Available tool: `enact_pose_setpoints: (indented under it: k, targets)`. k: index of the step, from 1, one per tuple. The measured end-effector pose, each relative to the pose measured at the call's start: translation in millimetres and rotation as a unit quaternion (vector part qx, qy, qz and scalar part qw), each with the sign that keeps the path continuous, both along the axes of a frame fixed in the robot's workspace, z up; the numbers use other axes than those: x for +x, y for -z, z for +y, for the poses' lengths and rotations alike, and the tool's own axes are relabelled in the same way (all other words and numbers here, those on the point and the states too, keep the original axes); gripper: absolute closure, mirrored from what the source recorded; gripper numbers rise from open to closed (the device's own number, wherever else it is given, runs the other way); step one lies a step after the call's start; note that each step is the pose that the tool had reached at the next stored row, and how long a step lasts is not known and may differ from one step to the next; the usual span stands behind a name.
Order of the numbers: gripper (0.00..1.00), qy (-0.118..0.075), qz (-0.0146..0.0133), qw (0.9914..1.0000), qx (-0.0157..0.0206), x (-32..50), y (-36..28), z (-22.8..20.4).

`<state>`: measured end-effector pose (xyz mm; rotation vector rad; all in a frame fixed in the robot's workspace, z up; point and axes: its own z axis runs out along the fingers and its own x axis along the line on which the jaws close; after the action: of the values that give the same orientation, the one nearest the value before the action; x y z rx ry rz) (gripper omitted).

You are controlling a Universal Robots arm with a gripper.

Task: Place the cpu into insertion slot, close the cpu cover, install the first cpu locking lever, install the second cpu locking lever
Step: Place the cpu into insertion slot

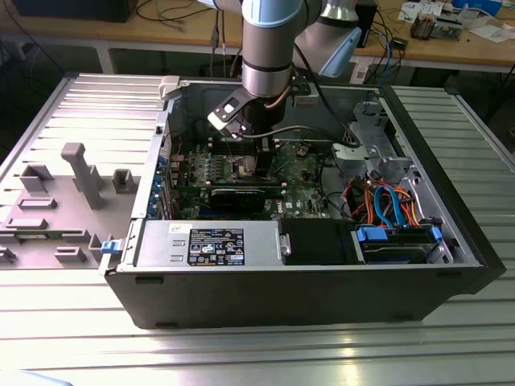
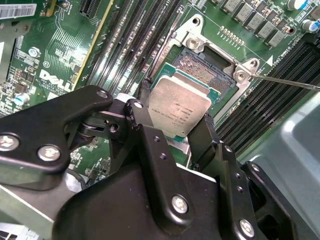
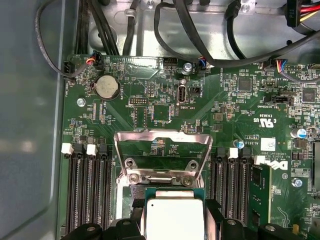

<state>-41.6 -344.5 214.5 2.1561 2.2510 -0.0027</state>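
Silver-topped chip (image 2: 181, 107) sits clamped between the black gripper's (image 2: 175, 117) fingers, over the open socket (image 2: 209, 70); the metal cover (image 3: 159, 134) stands raised.

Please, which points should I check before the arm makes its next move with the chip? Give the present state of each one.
1. Black gripper grips the small square silver-topped cpu at two opposite edges: ok.
2. Square dark-rimmed insertion slot lies uncovered: ok.
3. Silver metal-frame cpu cover stands raised: ok.
4. Thin metal locking lever points away from the slot: ok.
5. Chip corners match the slot: cannot tell.
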Motion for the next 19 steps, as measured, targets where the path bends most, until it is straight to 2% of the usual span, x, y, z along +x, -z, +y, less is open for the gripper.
enact_pose_setpoints:
  k: [5,12,19]
  targets:
    - [0.45,0.0,0.0,1.0,0.0,-0.7,2.3,0.4]
    - [0.45,0.0,0.0,1.0,0.0,-1.0,3.6,5.0]
    - [0.45,0.0,0.0,1.0,0.0,-2.6,5.3,5.2]
